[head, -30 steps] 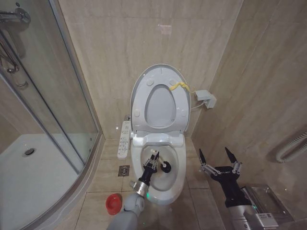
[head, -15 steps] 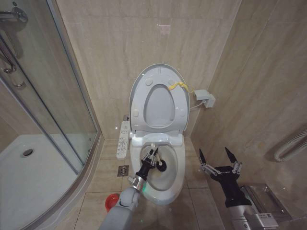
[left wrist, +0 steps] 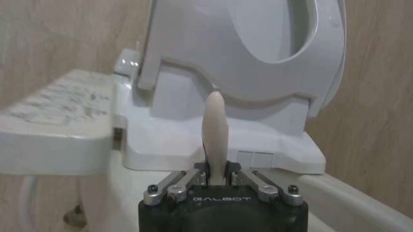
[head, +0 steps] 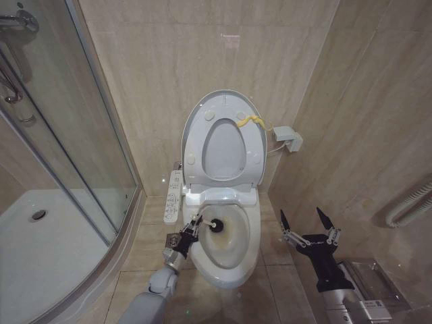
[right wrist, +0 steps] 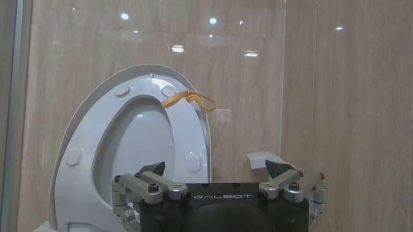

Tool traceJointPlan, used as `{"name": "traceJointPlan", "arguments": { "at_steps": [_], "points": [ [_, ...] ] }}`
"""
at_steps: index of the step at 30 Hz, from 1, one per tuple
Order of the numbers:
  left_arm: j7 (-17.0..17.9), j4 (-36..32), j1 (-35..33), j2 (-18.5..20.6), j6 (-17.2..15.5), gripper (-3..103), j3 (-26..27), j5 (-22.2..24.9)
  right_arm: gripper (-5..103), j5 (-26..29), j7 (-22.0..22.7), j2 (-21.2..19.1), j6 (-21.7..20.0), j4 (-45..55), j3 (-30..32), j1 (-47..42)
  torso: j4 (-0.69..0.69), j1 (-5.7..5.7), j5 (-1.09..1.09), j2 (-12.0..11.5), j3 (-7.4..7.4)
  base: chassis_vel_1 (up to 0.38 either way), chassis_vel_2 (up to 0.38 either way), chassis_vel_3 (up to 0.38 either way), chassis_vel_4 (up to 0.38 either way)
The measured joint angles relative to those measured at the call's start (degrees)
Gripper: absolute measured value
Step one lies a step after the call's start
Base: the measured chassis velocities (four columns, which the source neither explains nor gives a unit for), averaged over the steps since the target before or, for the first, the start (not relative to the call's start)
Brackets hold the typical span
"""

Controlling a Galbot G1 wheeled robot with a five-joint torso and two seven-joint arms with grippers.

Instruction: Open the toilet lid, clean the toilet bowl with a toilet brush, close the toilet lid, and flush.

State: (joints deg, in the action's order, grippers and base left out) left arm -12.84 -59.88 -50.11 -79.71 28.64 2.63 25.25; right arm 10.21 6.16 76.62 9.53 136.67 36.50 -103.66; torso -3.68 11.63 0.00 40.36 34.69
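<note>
**Brush head lies to the right of the left hand, in the bowl's rear half**

The left hand sits at the left rim of the toilet bowl, clenched on the white stick of the toilet brush. From this hand the stick runs to the right, toward the bowl's middle, so the black bristle head lies just beyond the fingertips, low in the bowl's rear half, below the hinge. The brush's long axis therefore points from the left rim across toward the rear centre of the basin; any scrubbing stroke has to follow that line or swing around it. In the left wrist view the pale handle stands straight up out of the closed fingers.

The toilet lid stands raised against the wall behind the bowl, well beyond the hand, its yellow strap at the upper edge.

The right hand hovers beside the bowl's right flank, fingers spread and carrying nothing. The left hand is plainly the nearer one to the brush.
</note>
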Motion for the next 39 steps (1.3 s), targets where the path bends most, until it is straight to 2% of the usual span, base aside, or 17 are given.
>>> {"name": "traceJointPlan", "arguments": {
  "at_steps": [2, 5, 8, 11, 13, 19, 22, 26, 30, 34, 39],
  "points": [
    [-0.24, 0.72, 0.82, -0.49, 0.07, 16, -0.64, 0.01, 100, 0.00, 0.00, 0.00, 0.00, 0.00, 0.00, 0.00, 0.01, 0.00, 0.00, 0.00, 0.00, 0.000, 0.000, 0.000, 0.000],
    [-1.88, -0.66, 1.45, -0.81, 0.72, 16, -1.07, 2.77, 100, 0.00, 0.00, 0.00, 0.00, 0.00, 0.00, 0.00, 0.03, 0.00, 0.02, 0.00, 0.01, 0.000, 0.000, 0.000, 0.000],
    [-2.77, -4.37, 1.85, -1.02, 0.83, 16, -1.98, 8.53, 100, 0.00, 0.00, 0.00, 0.00, 0.00, 0.00, 0.00, 0.00, 0.00, 0.02, 0.00, 0.00, 0.000, 0.000, 0.000, 0.000],
    [-3.33, -3.32, 2.03, -1.39, 1.20, 16, -2.05, 8.59, 100, 0.00, 0.00, 0.00, 0.00, 0.00, 0.00, 0.00, 0.00, 0.00, 0.02, 0.00, 0.00, 0.000, 0.000, 0.000, 0.000],
    [-4.86, 0.57, 1.94, -2.29, 2.26, 16, -1.69, 7.22, 100, 0.00, 0.00, 0.00, 0.00, 0.00, 0.00, 0.00, 0.02, 0.00, 0.02, 0.00, 0.00, 0.000, 0.000, 0.000, 0.000],
    [-5.83, 4.24, 1.53, -3.49, 3.19, 16, -0.86, 4.39, 100, 0.00, 0.00, 0.00, 0.00, 0.00, 0.00, 0.00, 0.04, -0.01, 0.02, 0.01, -0.01, 0.000, 0.000, 0.000, 0.000],
    [-5.83, 3.89, 1.92, -3.46, 3.19, 16, -0.93, 4.88, 100, 0.00, 0.00, 0.00, 0.00, 0.00, 0.00, 0.00, 0.03, -0.01, 0.01, 0.01, 0.00, 0.000, 0.000, 0.000, 0.000],
    [-5.74, 0.15, 4.53, -4.06, 3.60, 16, -1.75, 10.22, 100, 0.00, 0.00, 0.00, 0.00, 0.00, 0.00, 0.00, -0.02, 0.00, -0.01, 0.00, 0.00, 0.000, 0.000, 0.000, 0.000],
    [-5.98, -0.08, 5.57, -4.86, 4.09, 16, -2.04, 12.08, 100, 0.00, 0.00, 0.00, 0.00, 0.00, 0.00, 0.00, -0.01, 0.00, 0.00, 0.01, 0.00, 0.000, 0.000, 0.000, 0.000],
    [-8.34, 3.90, 6.11, -6.75, 5.30, 16, -2.28, 12.67, 100, 0.00, 0.00, 0.00, 0.00, 0.00, 0.00, 0.00, 0.01, 0.00, 0.01, 0.00, 0.00, 0.000, 0.000, 0.000, 0.000],
    [-10.20, 8.21, 5.62, -7.19, 6.62, 16, -1.71, 11.50, 100, 0.00, 0.00, 0.00, 0.00, 0.00, 0.00, 0.00, 0.03, 0.00, 0.01, 0.01, 0.00, 0.000, 0.000, 0.000, 0.000]
  ]
}}
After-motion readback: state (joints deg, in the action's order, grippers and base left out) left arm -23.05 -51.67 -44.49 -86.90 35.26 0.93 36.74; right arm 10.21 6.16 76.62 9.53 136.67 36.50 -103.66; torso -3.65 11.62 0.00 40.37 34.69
